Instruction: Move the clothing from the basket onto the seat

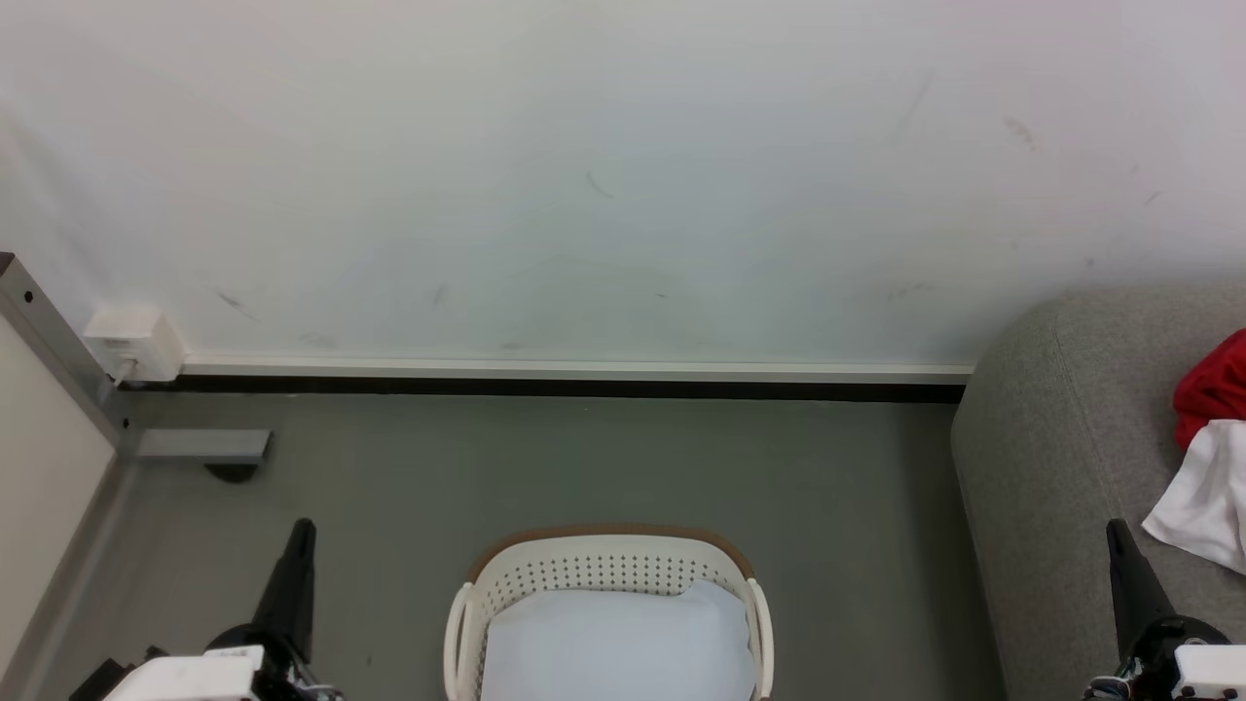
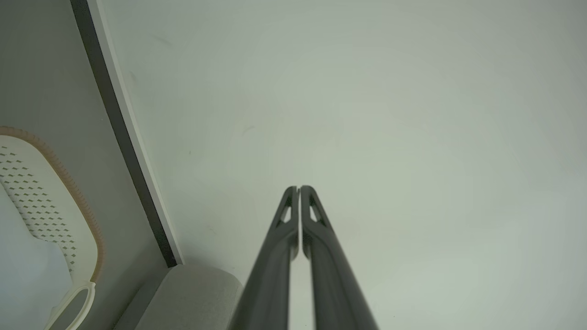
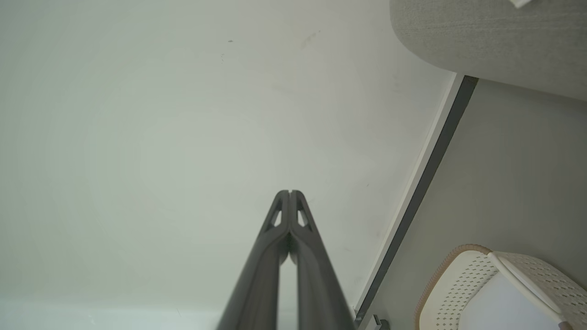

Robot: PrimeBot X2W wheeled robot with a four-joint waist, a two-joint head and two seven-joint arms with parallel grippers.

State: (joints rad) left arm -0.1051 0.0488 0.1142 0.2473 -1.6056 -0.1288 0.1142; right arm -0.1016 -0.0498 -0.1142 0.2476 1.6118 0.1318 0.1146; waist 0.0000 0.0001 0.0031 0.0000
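— Red cloth (image 1: 1212,389) is lying on the grey sofa (image 1: 1061,458) at the far right, and a white garment (image 1: 1202,506) is lying against it on its near side.

— Where is the basket (image 1: 604,550) sitting?

— It is standing on the floor (image 1: 681,458) in the near middle, left of the sofa and apart from it. A pale flat pad (image 1: 618,643) is lying inside it.

— What are the hands doing?

— The left hand (image 2: 298,189) is pressing its two dark fingers together and gripping nothing. It is pointing at the white wall (image 1: 623,175), left of the basket and clear of it. The right hand (image 3: 290,192) is closed and empty too. It is hovering over the sofa's near part, close beside the white garment but not touching it.
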